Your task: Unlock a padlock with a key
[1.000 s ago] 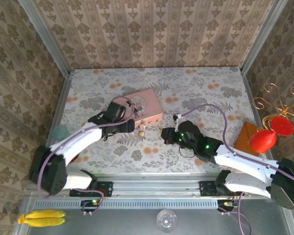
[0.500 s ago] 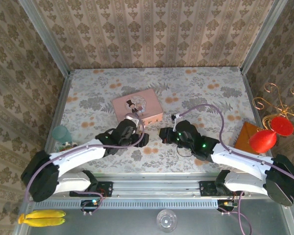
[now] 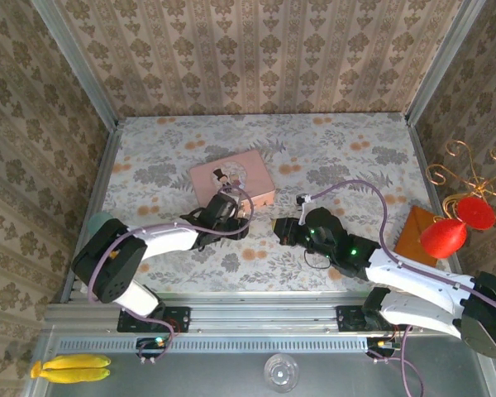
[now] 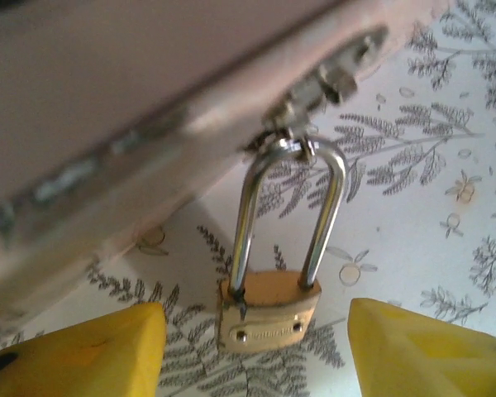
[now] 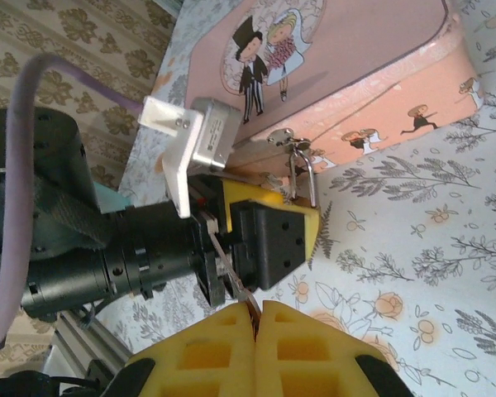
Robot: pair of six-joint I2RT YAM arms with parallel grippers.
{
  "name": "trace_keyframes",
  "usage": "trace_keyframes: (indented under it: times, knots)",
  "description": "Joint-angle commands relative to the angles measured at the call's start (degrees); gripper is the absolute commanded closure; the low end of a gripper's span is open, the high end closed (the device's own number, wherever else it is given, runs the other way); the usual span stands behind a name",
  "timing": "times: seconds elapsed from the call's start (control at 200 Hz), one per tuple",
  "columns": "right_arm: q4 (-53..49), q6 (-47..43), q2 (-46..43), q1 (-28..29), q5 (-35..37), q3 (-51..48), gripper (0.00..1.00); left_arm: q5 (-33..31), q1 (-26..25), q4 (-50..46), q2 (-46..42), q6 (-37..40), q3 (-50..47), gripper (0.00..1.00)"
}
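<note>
floral table [image 3: 347, 149]; pink tin [image 3: 231, 178], padlock [image 4: 269, 310] on it

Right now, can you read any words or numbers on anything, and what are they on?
Small brass padlock with a silver shackle: one stamped line of letters on its body, too blurred to read.
Pink rectangular tin: a cartoon bride and groom on the lid and tiny figures along its side, but no words that can be read.
Nothing else carries readable text.

No words can be read from here: the padlock [image 4: 269, 314] has a stamped line on its brass body, too blurred to make out.
</note>
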Motion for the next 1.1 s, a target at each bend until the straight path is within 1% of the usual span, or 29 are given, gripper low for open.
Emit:
trace_keyframes:
  times: [0.0, 0.23, 0.355, 0.47, 0.695, 0.895, 0.975, 1.095]
  knots:
    - [-0.50, 1.11, -0.57, -0.01, 1.62, -0.39, 1.00, 2.49, 0.73, 1.85, 1.24, 0.76, 1.53, 0.44]
    - [-0.11, 1.27, 0.05, 0.02, 1.69, -0.77, 1.00, 4.33, 0.25, 2.32, 1.69, 0.30, 1.92, 0.54]
    - [-0.03, 1.52, 0.14, 0.03, 1.85, -0.81, 1.00, 4.02, -0.78, 1.57, 1.53, 0.13, 2.42, 0.56]
    - [0.12, 1.66, 0.40, 0.03, 1.87, -0.89, 1.00, 4.38, -0.88, 3.36, 0.98, -0.85, 1.43, 0.58]
    - [0.43, 2.01, 0.68, 0.03, 1.53, -0.79, 1.00, 3.85, -0.02, 4.42, 1.76, -2.32, 1.09, 0.59]
    - [0.04, 1.93, -0.01, 0.03, 1.83, -1.02, 1.00, 5.34, 0.64, 6.05, 4.26, -3.51, 1.32, 0.60]
    - [-0.07, 2.03, -0.25, 0.04, 1.91, -1.12, 1.00, 5.93, 0.70, 6.57, 5.23, -3.88, 1.32, 0.62]
    - [-0.16, 2.04, -0.56, 0.03, 2.10, -1.41, 1.00, 6.65, 0.63, 6.73, 6.29, -4.21, 1.40, 0.68]
